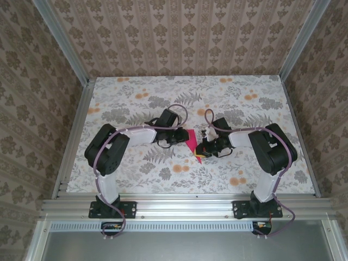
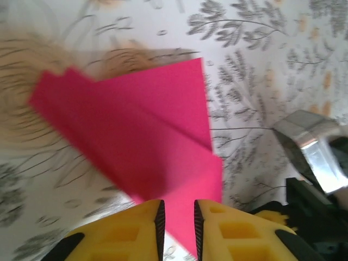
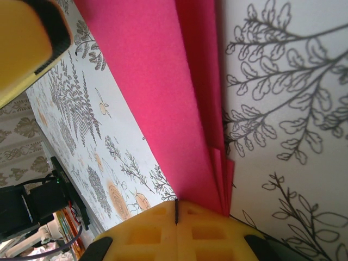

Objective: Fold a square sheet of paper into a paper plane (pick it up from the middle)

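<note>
Paper plane (image 1: 192, 142), half-folded, sits between the arms over the flowered table (image 1: 244, 168), its layered edge clamped in the right gripper (image 3: 176, 212), while the left gripper (image 2: 178, 217) stands slightly parted over one corner (gripping nothing, I judge). A sideways tug could tear or spring the creases; I read no writing anywhere.

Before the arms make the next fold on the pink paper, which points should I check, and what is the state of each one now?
1. Right gripper shut on the folded pink paper: ok.
2. Left gripper closed on the paper: not ok; jaws apart, a paper corner lies in the gap.
3. Folded layers flush: not ok; edges fan apart near the right gripper.
4. Grippers apart from each other: ok in the top view.
5. Paper lifted off the floral table: cannot tell.
</note>
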Tool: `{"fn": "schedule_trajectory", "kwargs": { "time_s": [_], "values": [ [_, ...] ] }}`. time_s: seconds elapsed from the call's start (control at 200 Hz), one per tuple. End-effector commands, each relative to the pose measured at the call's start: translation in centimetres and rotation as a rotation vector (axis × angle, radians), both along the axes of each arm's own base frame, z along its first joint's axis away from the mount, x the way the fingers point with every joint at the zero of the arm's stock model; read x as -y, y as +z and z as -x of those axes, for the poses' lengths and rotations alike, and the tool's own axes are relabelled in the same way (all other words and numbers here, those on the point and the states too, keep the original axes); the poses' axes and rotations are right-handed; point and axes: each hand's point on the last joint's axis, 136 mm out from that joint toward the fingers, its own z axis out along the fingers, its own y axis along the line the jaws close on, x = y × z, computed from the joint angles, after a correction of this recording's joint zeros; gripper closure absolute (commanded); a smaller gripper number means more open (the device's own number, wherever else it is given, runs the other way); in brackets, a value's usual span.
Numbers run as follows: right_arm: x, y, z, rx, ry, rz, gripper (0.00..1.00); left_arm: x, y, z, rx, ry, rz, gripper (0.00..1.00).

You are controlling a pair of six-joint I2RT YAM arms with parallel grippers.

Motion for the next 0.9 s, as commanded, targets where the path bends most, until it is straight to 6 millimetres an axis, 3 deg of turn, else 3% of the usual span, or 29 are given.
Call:
{"fn": "schedule_trajectory", "kwargs": {
  "time_s": [0.0,0.125,0.28,0.4,0.52,0.685,0.895],
  "values": [
    [2.8,-4.9,3.2,-0.153,-0.029,0.193,0.97,-2.5,5.1,-1.8,0.145,0.076,-0.031,0.71],
    [2.8,-5.0,3.3,-0.153,-0.028,0.194,0.97,-3.0,7.2,-1.9,0.176,0.064,0.007,0.67],
    [2.8,-5.1,3.3,-0.152,-0.029,0.193,0.97,0.7,6.9,-0.7,0.127,-0.063,0.084,0.73],
    [2.8,-5.1,3.3,-0.153,-0.031,0.192,0.97,3.7,5.4,-0.4,0.094,-0.119,0.091,0.76],
    [2.6,-4.9,3.0,-0.148,-0.032,0.185,0.96,5.3,3.2,-0.4,0.039,-0.137,0.073,0.79],
    [1.4,-2.3,1.6,-0.107,-0.046,0.108,0.96,3.8,-1.4,-0.1,-0.041,-0.111,-0.042,0.83],
    [0.2,1.2,-0.1,-0.049,-0.052,0.039,0.95,3.1,-3.9,0.4,-0.075,-0.109,-0.047,0.84]
  ]
}}
